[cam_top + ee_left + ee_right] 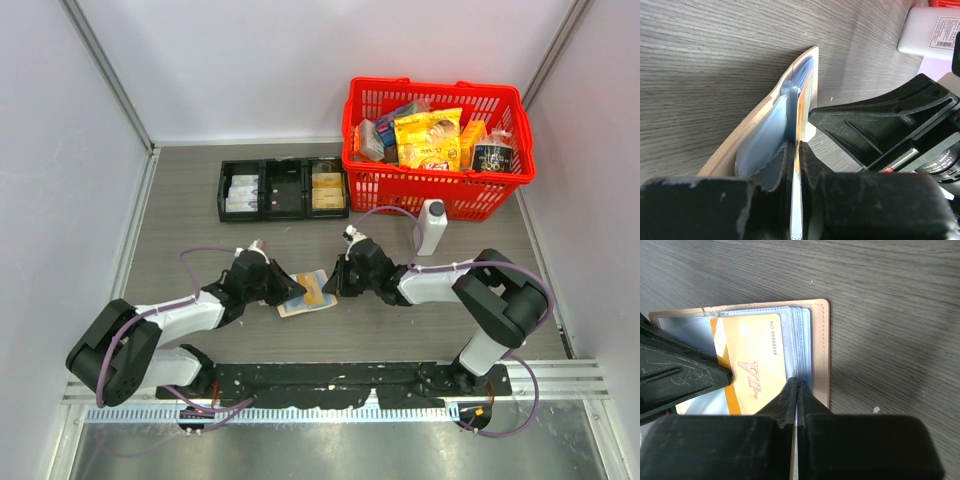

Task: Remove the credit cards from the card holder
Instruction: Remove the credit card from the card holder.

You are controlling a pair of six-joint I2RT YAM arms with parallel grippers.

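Observation:
The tan card holder (295,308) lies open on the table between my arms, its pale blue sleeves up. An orange "VIP" credit card (752,365) lies on its inside; the top view shows it too (318,295). My left gripper (796,155) is shut on the card's edge, which runs thin between the jaws (801,107). My right gripper (797,385) is shut on the edge of the clear sleeves beside the holder's tan border (820,340). In the top view the left gripper (290,288) and right gripper (333,282) meet over the holder. No other card shows in the holder.
A black three-compartment tray (283,188) stands at the back centre. A red basket (430,195) full of packets stands at the back right. A white bottle (431,226) stands just in front of it, near my right arm. Walls close in left, right and behind.

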